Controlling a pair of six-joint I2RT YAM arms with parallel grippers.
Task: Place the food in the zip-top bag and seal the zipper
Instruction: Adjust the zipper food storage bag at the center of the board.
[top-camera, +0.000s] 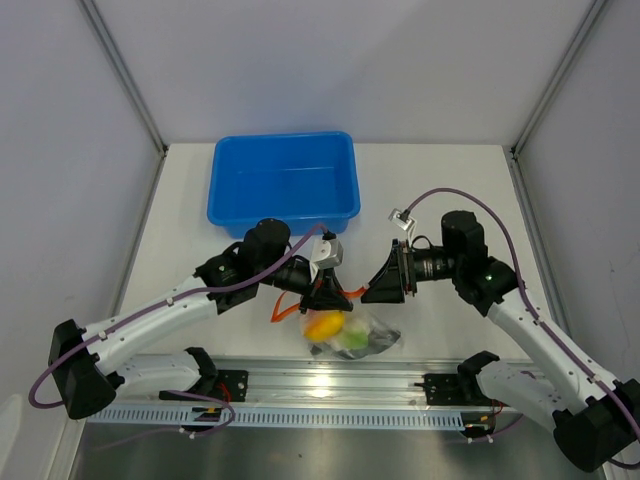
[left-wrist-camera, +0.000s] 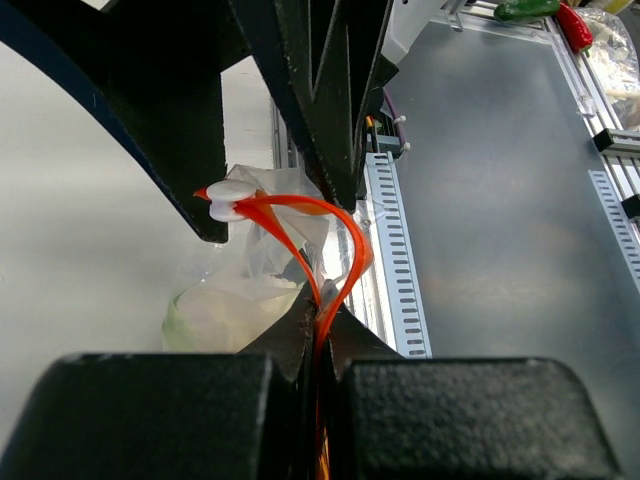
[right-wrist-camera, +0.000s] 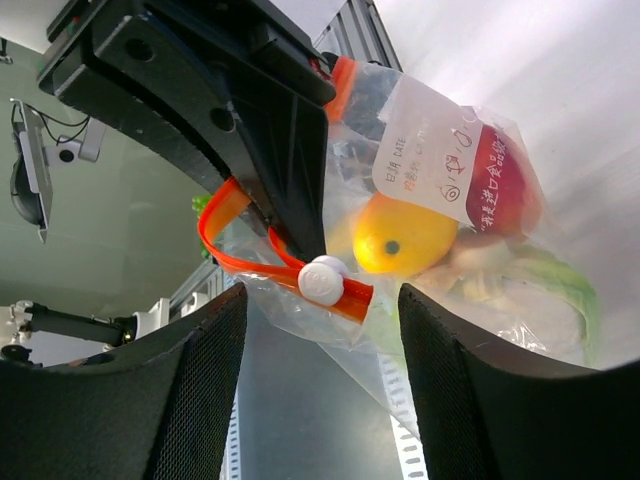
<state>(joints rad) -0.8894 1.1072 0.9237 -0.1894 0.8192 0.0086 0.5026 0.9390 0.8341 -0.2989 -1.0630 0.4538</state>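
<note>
Zip-top bag (top-camera: 362, 338) of clear crinkly plastic hangs from my left claw above the white table (top-camera: 450, 200), on the near side of the blue plastic tub (top-camera: 283, 180) and apart from it. Through the film I can see a yellow-orange toy food (right-wrist-camera: 405, 238), a red piece (right-wrist-camera: 505, 185) and a pale green-and-white piece (right-wrist-camera: 545, 280). My left claw (left-wrist-camera: 318, 318), between tub and bag, is pressed together on the thin red-orange zipper strip (left-wrist-camera: 345, 235). My right claw (right-wrist-camera: 320, 300) stands spread, with the white slider (right-wrist-camera: 322, 280) between its fingers and untouched.
</note>
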